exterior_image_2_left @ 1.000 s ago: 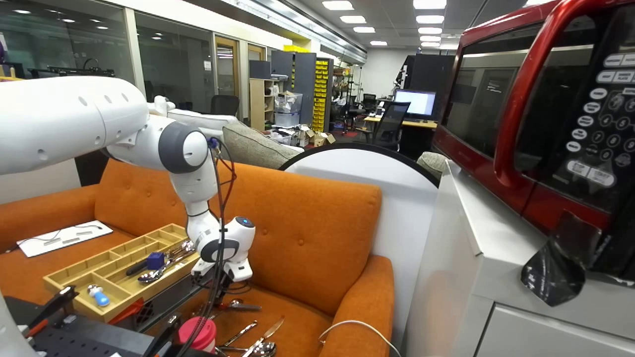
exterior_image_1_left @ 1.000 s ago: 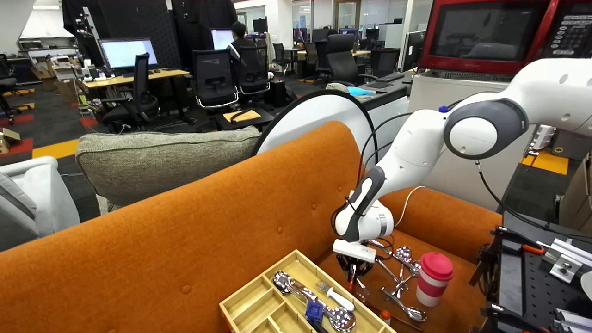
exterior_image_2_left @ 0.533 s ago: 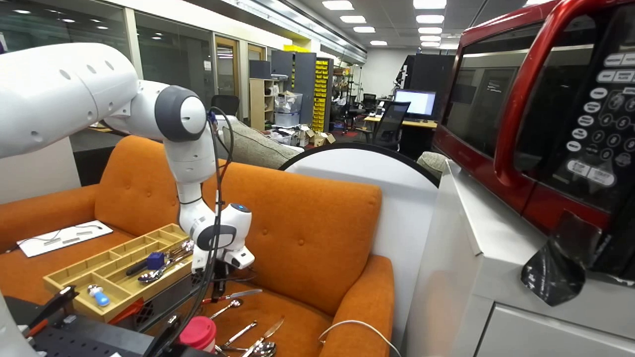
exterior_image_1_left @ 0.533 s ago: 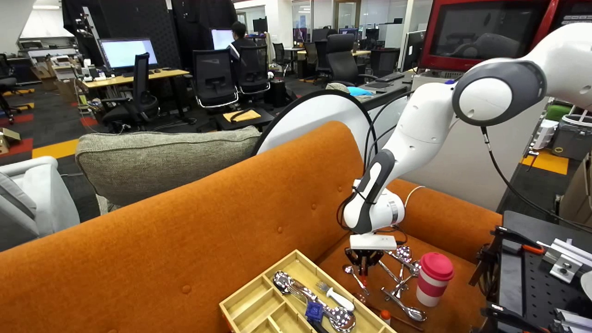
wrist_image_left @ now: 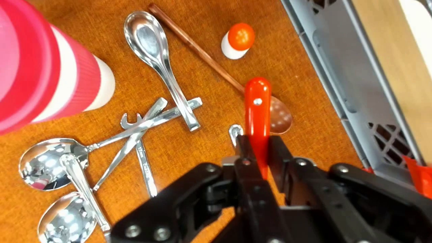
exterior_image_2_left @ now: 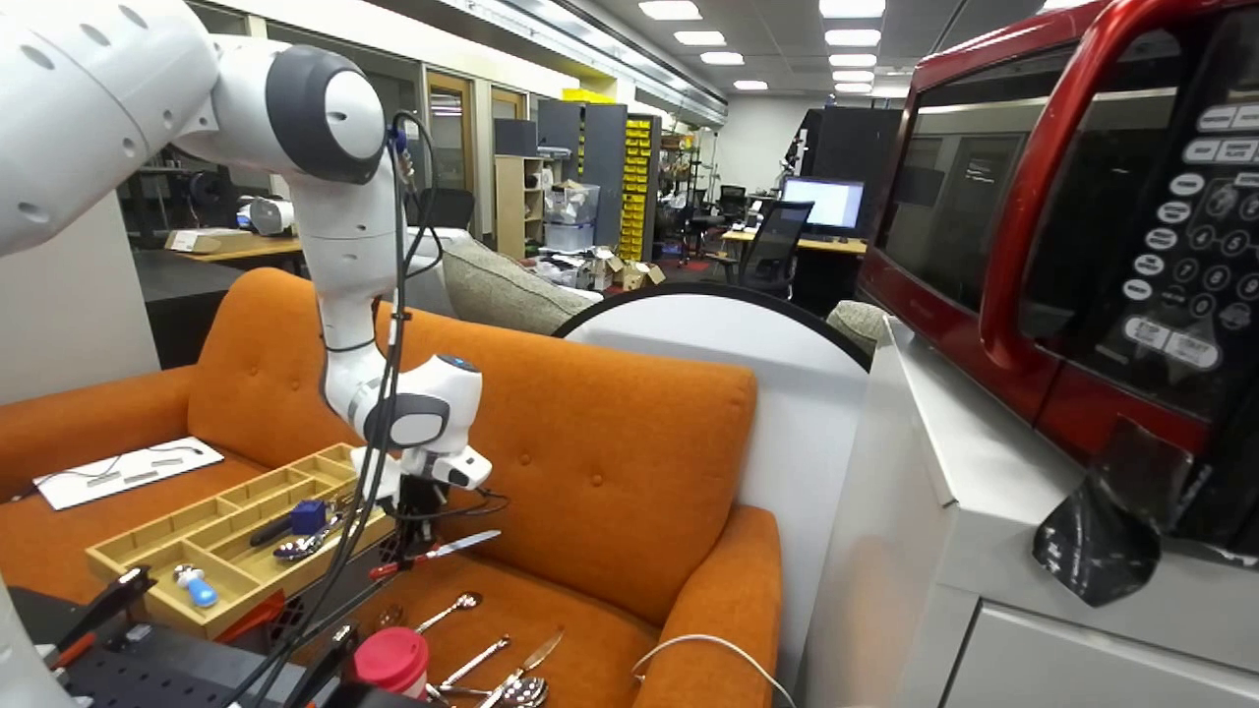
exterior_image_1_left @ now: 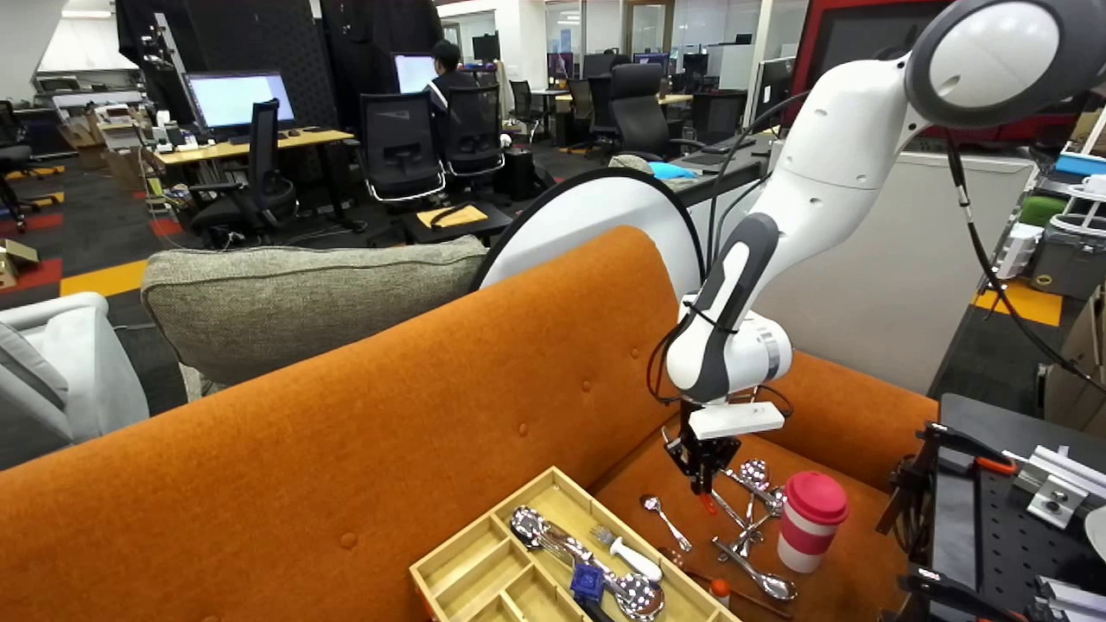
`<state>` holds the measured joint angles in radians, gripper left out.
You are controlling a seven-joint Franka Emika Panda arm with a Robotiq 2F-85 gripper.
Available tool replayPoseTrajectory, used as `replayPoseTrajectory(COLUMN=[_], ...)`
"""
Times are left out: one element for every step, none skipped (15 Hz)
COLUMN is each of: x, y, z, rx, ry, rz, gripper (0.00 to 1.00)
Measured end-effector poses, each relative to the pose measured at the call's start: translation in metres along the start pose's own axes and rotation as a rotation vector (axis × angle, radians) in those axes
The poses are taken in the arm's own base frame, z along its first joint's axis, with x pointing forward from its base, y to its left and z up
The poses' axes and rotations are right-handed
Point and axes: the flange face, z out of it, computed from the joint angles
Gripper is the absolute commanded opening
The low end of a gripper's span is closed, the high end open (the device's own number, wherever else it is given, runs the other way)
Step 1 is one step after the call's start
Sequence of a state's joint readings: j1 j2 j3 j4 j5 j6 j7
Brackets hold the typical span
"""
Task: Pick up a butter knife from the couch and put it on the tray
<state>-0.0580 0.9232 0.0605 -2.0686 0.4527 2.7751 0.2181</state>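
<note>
Reads 4, 5, 7, 8, 9 and 0 on the keypad (exterior_image_2_left: 1205, 241) right of the microwave handle (exterior_image_2_left: 1023, 216); blurs elsewhere.

Looks like part office, part robot lab, judging by the desk (exterior_image_1_left: 324, 136), monitor (exterior_image_1_left: 242, 99), office chairs (exterior_image_1_left: 397, 147), glass walls (exterior_image_2_left: 403, 84), rack of yellow bins (exterior_image_2_left: 637, 187) and white robot arm (exterior_image_1_left: 821, 164) (homelike, though, for the orange couch (exterior_image_1_left: 389, 432) and red microwave (exterior_image_2_left: 1082, 236)).
</note>
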Motion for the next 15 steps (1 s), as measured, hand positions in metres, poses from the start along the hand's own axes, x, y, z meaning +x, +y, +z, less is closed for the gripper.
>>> replayPoseTrajectory(x=[-0.008, -0.017, -0.027, -0.036, -0.046, -0.055, -0.064, -0.073, -0.081, -0.089, -0.098, -0.106, -0.114, -0.122, -0.129], y=[-0.006, -0.013, -0.022, -0.031, -0.04, -0.048, -0.056, -0.064, -0.071, -0.079, -0.088, -0.097, -0.108, -0.12, -0.133], z=[-0.008, -0.015, -0.021, -0.025, -0.027, -0.028, -0.028, -0.026, -0.023, -0.021, -0.019, -0.017, -0.016, -0.015, -0.015], rx=[0.004, 0.008, 0.01, 0.007, 0.001, -0.006, -0.016, -0.027, -0.039, -0.049, -0.06, -0.068, -0.074, -0.077, -0.078], ry=[0.005, 0.008, 0.01, 0.012, 0.012, 0.012, 0.011, 0.01, 0.009, 0.009, 0.01, 0.013, 0.018, 0.025, 0.033], rz=[-0.039, -0.083, -0.131, -0.179, -0.225, -0.271, -0.315, -0.359, -0.4, -0.44, -0.482, -0.52, -0.558, -0.592, -0.623], gripper=[0.04, 0.04, 0.04, 0.04, 0.04, 0.04, 0.04, 0.04, 0.04, 0.04, 0.04, 0.04, 0.04, 0.04, 0.04])
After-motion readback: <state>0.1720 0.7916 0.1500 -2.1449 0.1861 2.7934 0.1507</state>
